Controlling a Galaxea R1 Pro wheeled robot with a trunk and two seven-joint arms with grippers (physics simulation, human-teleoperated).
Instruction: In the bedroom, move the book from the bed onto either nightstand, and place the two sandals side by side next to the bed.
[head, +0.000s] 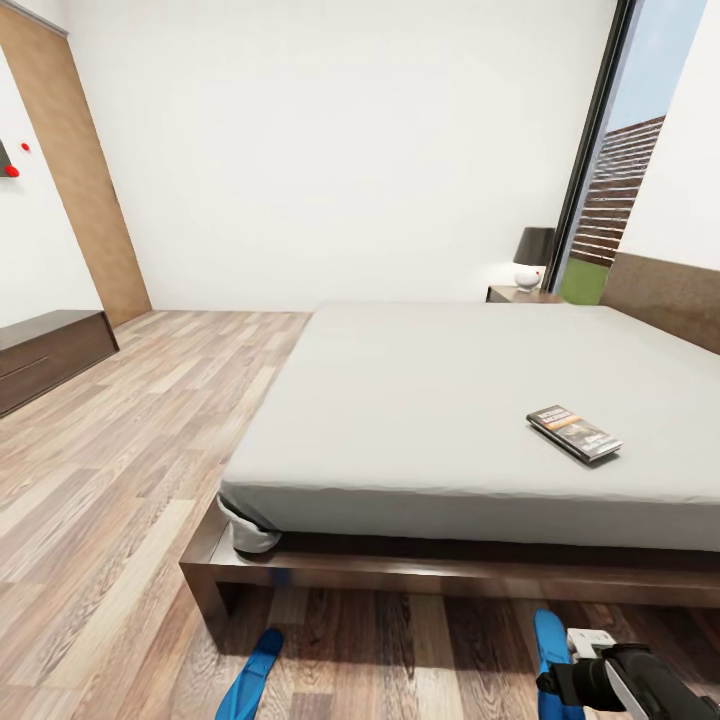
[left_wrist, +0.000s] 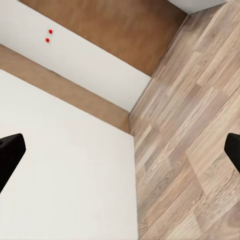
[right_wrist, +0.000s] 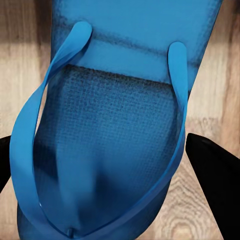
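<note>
The book (head: 574, 433) lies flat on the grey mattress of the bed (head: 400, 400), near its right side. A nightstand (head: 520, 294) stands at the far corner by the headboard. Two blue sandals lie on the wood floor in front of the bed frame, one (head: 250, 675) to the left and one (head: 550, 645) to the right, well apart. My right gripper (head: 555, 688) hovers right over the right sandal (right_wrist: 115, 125), open, with a finger on each side of its straps. My left gripper (left_wrist: 120, 150) is open and holds nothing, facing a white wall and floor.
A black-shaded lamp (head: 533, 255) sits on the nightstand beside a tall window (head: 620, 180). A long dark dresser (head: 45, 355) stands against the left wall. Open plank floor (head: 150, 430) stretches left of the bed. The bed frame's edge (head: 400, 575) juts out just beyond the sandals.
</note>
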